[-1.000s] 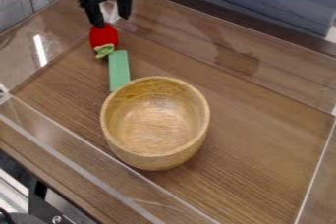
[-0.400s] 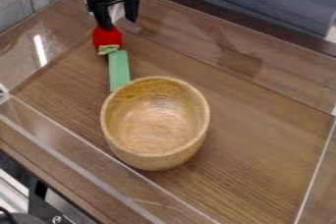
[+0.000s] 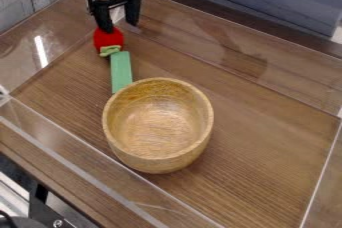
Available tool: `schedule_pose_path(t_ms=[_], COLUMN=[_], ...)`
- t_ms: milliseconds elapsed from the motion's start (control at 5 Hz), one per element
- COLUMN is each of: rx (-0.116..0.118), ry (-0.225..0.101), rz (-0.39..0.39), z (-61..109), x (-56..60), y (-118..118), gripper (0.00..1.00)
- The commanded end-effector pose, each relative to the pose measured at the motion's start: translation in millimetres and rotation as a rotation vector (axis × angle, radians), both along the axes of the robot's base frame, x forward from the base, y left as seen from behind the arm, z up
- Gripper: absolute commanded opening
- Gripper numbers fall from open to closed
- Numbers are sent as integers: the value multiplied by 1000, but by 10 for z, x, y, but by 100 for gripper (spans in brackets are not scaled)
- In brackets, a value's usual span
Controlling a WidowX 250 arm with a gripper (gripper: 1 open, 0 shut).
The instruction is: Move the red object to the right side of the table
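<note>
The red object (image 3: 107, 40) is a small red toy lying on the table (image 3: 267, 112) at the far left, just beyond the end of a flat light-green strip (image 3: 120, 71). My gripper (image 3: 115, 15) hangs right at its far end, touching it. Its two black fingers point down with a gap between them and nothing in it, so it is open. A hint of green shows at the toy's near end.
A large wooden bowl (image 3: 159, 123) stands at the middle front, touching the strip's near end. Low clear acrylic walls (image 3: 40, 142) edge the tabletop. Bare wood stretches to the right of the bowl.
The gripper has come down a little and shifted slightly right, staying at the red toy. The toy has shifted and turned slightly; the strip and bowl lie where they were.
</note>
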State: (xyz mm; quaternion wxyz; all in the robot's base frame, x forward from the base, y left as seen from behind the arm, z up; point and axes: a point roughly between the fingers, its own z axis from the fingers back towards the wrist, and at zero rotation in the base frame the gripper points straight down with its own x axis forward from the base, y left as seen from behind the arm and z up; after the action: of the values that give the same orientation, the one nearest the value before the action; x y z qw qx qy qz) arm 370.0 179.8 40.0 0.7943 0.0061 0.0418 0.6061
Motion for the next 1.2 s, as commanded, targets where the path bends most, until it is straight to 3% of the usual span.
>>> schedule_pose_path(t_ms=[0,200,600,800,1000], rx=[28,31,57,62,58], ry=[-17,-31,-129,-150,-145], rz=[24,42,-52,-29,-37], z=[73,210,887,1057,1066], x=[-22,-78,26,-7,-64], y=[-113,-248,-630,-839,-1182], gripper=[0,0,0,0,0])
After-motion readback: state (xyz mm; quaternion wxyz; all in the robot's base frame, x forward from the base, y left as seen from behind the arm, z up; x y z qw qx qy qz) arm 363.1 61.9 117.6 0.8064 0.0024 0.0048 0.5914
